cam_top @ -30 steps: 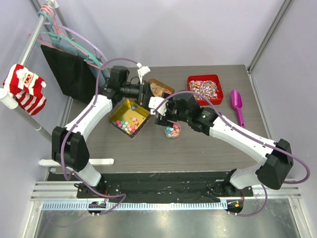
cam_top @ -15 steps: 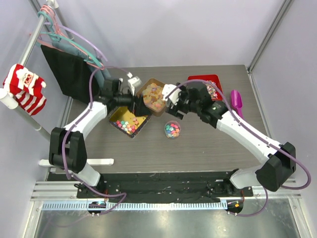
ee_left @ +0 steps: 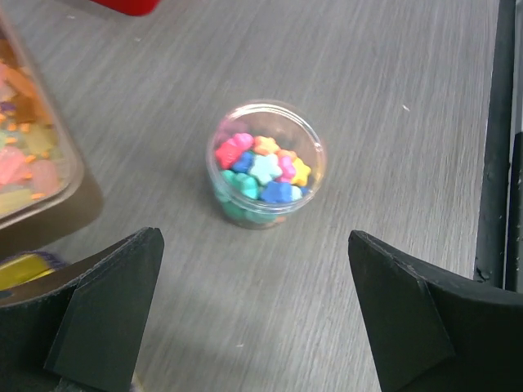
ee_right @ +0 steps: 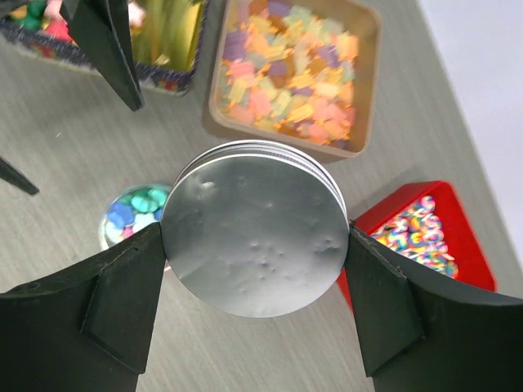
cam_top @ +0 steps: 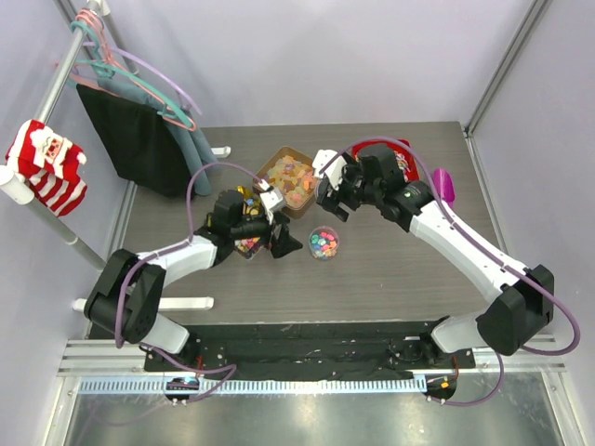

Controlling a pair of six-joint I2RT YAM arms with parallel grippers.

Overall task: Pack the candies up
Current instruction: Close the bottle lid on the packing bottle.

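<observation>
A small clear jar [cam_top: 323, 242] of bright mixed candies [ee_left: 263, 169] stands open on the table; it also shows in the right wrist view [ee_right: 133, 214]. My right gripper [cam_top: 329, 178] is shut on a round silver lid [ee_right: 257, 229], held tilted in the air just behind the jar. My left gripper [cam_top: 282, 240] is open and empty, low over the table just left of the jar, with its fingers [ee_left: 106, 310] either side of bare table. More candies lie in a dark tin with a yellow inside [ee_right: 176, 37], mostly hidden under my left arm in the top view.
A brown tray [cam_top: 290, 177] of pale orange-yellow gummy pieces sits behind the jar. A red tray [ee_right: 425, 237] of speckled sweets is at the back right, with a purple scoop [cam_top: 446, 186] beside it. Hangers and dark cloth hang at the back left.
My left arm has moved down to just left of the jar. My right gripper has stayed behind the jar with the lid.
</observation>
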